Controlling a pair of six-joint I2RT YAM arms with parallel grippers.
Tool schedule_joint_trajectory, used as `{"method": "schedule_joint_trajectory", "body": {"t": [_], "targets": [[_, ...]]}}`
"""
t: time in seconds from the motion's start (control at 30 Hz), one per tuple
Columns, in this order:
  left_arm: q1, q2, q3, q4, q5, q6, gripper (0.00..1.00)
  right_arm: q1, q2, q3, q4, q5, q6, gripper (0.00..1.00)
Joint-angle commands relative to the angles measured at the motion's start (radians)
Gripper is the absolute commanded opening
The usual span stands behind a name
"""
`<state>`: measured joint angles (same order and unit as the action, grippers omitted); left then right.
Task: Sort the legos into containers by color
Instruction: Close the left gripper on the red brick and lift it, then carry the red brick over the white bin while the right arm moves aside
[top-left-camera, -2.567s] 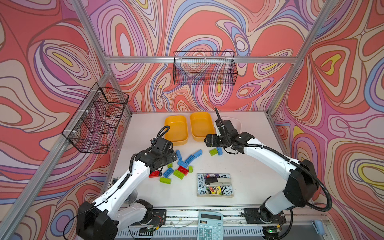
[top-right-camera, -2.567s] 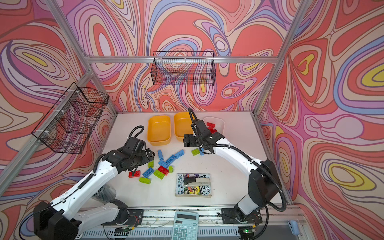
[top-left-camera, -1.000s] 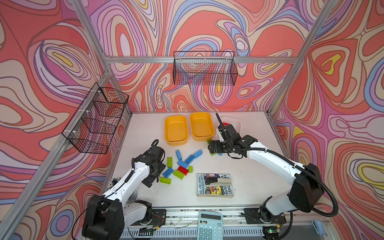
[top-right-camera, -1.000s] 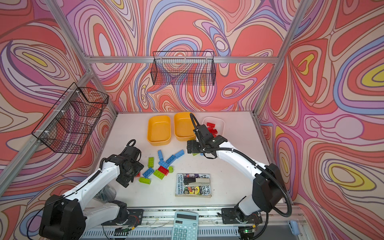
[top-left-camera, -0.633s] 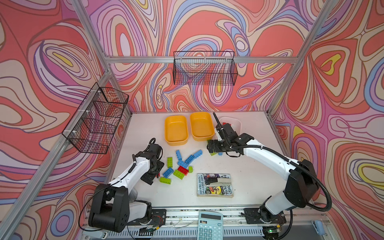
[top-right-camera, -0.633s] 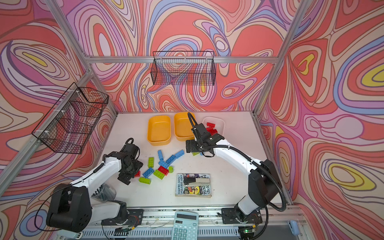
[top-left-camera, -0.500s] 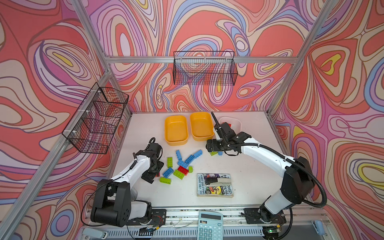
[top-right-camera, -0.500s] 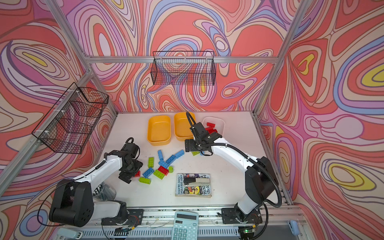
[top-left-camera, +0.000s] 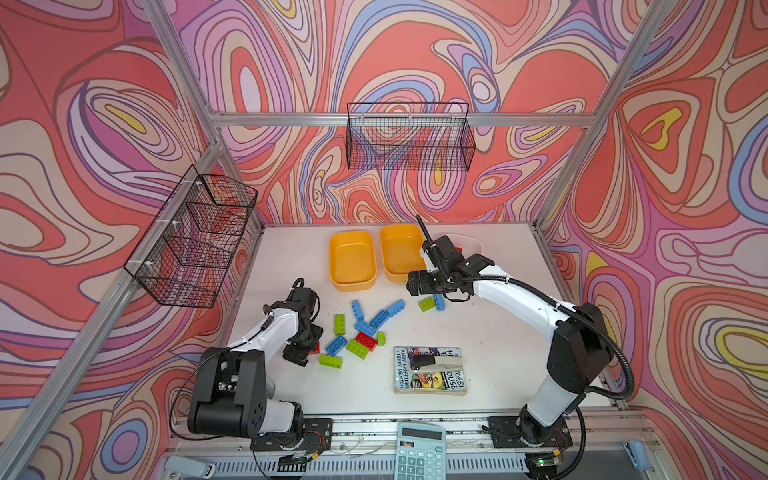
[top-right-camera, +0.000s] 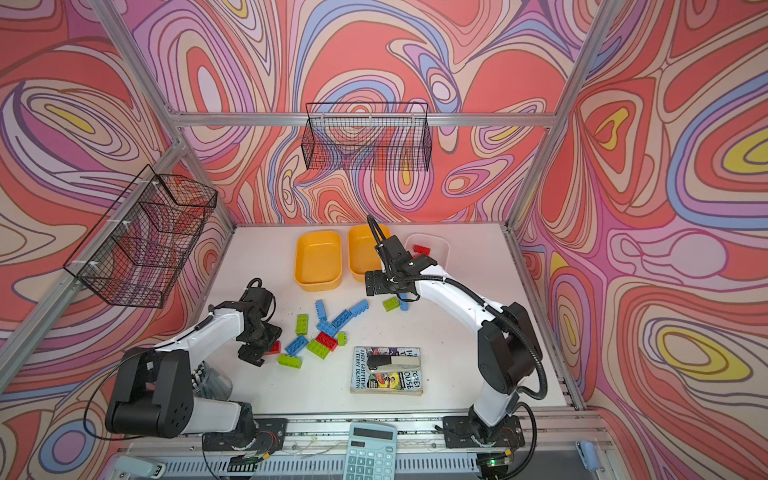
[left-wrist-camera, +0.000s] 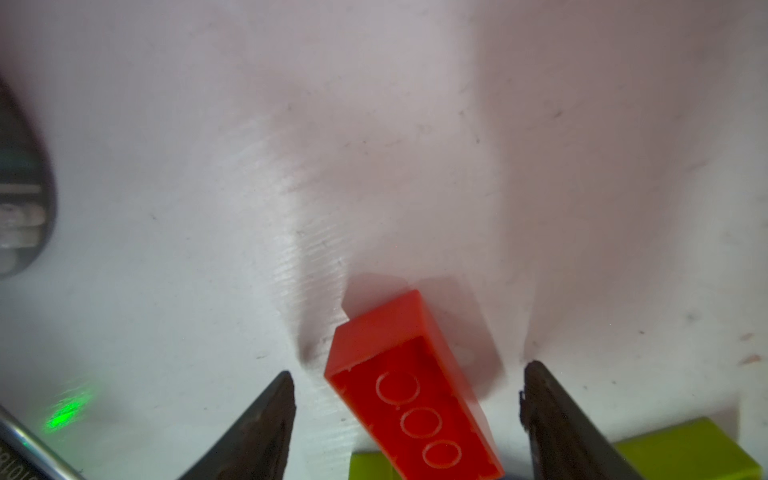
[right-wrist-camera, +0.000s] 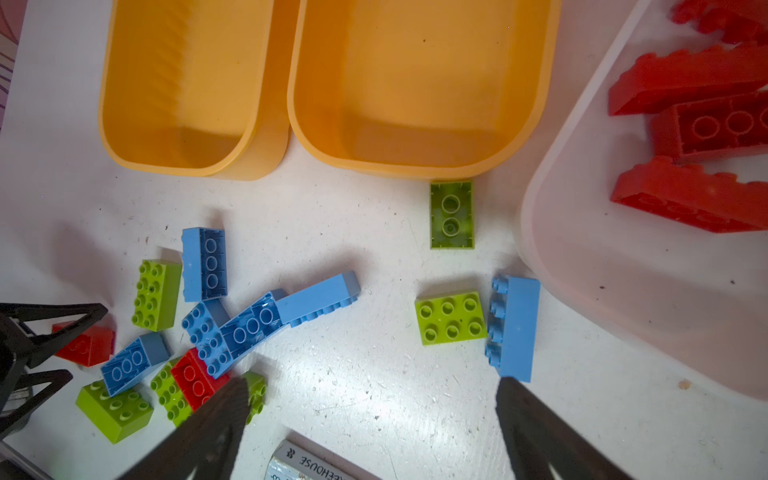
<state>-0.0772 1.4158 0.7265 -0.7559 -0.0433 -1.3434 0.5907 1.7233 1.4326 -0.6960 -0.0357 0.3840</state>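
Both apart: left jaws bracket upturned red lego (left-wrist-camera: 411, 395) for pickup, well apart from reds' white tub (right-wrist-camera: 582, 291); right jaws empty.

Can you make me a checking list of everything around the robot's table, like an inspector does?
Surface: white table, speckled with dirt.
Job's things: orange tub on the left and orange tub beside it, both empty; white tub holds red bricks; blue, green and red loose bricks on the table.
Clutter: book with a stapler-like tool on it; calculator on the front rail.
Grippers: left gripper open, jaws either side of an upside-down red brick, not touching it; right gripper open, holding nothing, near a green brick and a blue brick.
Cables: black cables loop along both arms.
Surroundings: two black wire baskets on swirly walls; nothing seen in them.
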Motion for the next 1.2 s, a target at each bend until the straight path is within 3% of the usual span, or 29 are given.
{"method": "schedule_joint_trajectory", "body": {"t": [0.0, 0.2, 0.6, 0.9, 1.17], "targets": [[0.008, 0.015, 0.011, -0.006, 0.0, -0.025, 0.61, -0.009, 0.014, 0.028, -0.03, -0.005, -0.013, 0.98], [0.009, 0.043, 0.035, -0.044, -0.014, 0.009, 0.43, -0.021, 0.012, 0.022, -0.033, -0.002, -0.003, 0.98], [0.008, 0.087, 0.091, -0.092, -0.077, 0.14, 0.19, -0.032, 0.031, 0.056, -0.042, 0.007, 0.022, 0.98], [0.008, 0.094, 0.109, -0.092, -0.07, 0.206, 0.17, -0.042, 0.032, 0.081, -0.058, 0.023, 0.036, 0.98], [0.007, 0.096, 0.232, -0.15, -0.073, 0.308, 0.11, -0.052, 0.03, 0.101, -0.072, 0.056, 0.067, 0.98]]}}
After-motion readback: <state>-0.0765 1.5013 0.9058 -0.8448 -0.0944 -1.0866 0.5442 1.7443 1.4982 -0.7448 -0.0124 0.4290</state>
